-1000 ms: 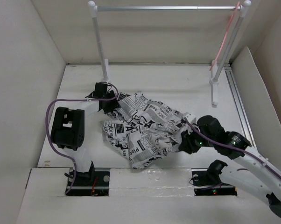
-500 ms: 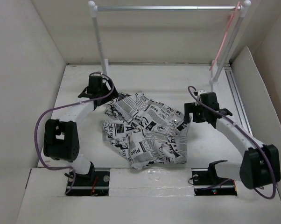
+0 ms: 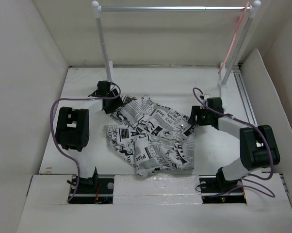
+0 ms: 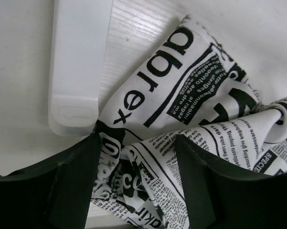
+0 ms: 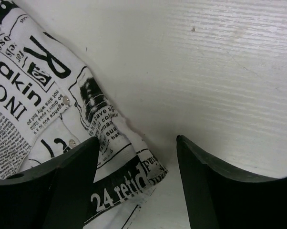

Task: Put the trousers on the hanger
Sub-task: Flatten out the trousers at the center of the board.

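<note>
The trousers [image 3: 151,138] lie crumpled on the white table in the middle of the top view. My left gripper [image 3: 110,105] is at their far left corner. In the left wrist view it [image 4: 138,186] is open, with a bunched fold of the printed cloth [image 4: 181,109] between the jaws. My right gripper [image 3: 192,119] is at their right edge. In the right wrist view it [image 5: 136,179] is open, with a cloth corner [image 5: 117,183] lying between the jaws on the table. The pink hanger [image 3: 235,39] hangs at the right end of the rail.
The white-and-silver rail [image 3: 175,8] spans the back on two posts. Its left post foot [image 4: 79,62] lies just beside my left gripper, and its right post foot [image 3: 222,94] is behind my right gripper. White walls close in both sides.
My right arm has swung from the near right up to the trousers' right edge and lowered there. My left gripper shifted a little and has settled on the far left corner.
</note>
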`<state>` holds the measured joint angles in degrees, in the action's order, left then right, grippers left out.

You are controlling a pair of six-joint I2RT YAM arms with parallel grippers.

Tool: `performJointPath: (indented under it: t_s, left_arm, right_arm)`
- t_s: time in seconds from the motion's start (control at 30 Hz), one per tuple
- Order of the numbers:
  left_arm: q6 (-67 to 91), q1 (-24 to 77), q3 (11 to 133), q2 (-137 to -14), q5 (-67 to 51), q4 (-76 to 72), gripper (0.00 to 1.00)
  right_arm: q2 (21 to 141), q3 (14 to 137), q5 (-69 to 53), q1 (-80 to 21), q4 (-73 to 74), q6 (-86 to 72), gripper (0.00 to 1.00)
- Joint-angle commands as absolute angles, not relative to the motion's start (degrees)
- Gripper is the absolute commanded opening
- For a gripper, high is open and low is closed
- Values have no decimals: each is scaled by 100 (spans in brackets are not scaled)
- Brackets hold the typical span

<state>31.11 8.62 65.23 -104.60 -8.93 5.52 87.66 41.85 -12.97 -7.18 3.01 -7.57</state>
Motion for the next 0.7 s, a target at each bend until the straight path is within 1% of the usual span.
performJointPath:
  t_s: [0.0, 0.03, 0.1, 0.13, 0.17, 0.2, 0.27, 0.3, 0.33, 0.37, 0.47, 0.67]
  left_arm:
    - [3409, 940, 6356, -10390, -415, 817, 58]
    - [3419, 940, 6215, -10102, -135, 696, 58]
    - [3419, 940, 5952, -9792, -61, 624, 59]
    - [3419, 940, 5915, -9574, 278, 694, 60]
    - [3471, 940, 5854, -9380, 420, 790, 61]
    - [3472, 940, 5810, -9378, 422, 791, 62]
    - [3542, 993, 5678, -9001, 676, 861, 63]
    - [3568, 993, 5486, -8852, 738, 870, 65]
    - [3577, 993, 5371, -8572, 895, 905, 65]
    - [3664, 993, 5118, -8308, 1018, 984, 66]
    - [3648, 853, 4827, -8060, 845, 915, 69]
    - [3709, 773, 4720, -8647, 36, 660, 65]
  right_arm:
    - [8578, 4078, -1600, -633, -316, -923, 71]
    - [8552, 4078, -1608, -633, -316, -871, 63]
    - [8543, 4113, -1626, -563, -282, -818, 39]
    - [8595, 4131, -1635, -563, -273, -774, 34]
    - [8622, 4183, -1704, -423, -264, -739, 16]
    - [8666, 4218, -1705, -361, -264, -730, 10]
    - [8631, 4280, -1767, -247, -176, -721, 3]
    - [8535, 4280, -1767, -246, -158, -721, 0]
    - [8430, 4272, -1758, -159, -158, -703, 0]
    - [8002, 4263, -1697, -89, -36, -668, 0]
    - [7640, 4245, -1565, -35, -26, -659, 0]
    - [7514, 4412, -1652, 18, 325, -580, 0]
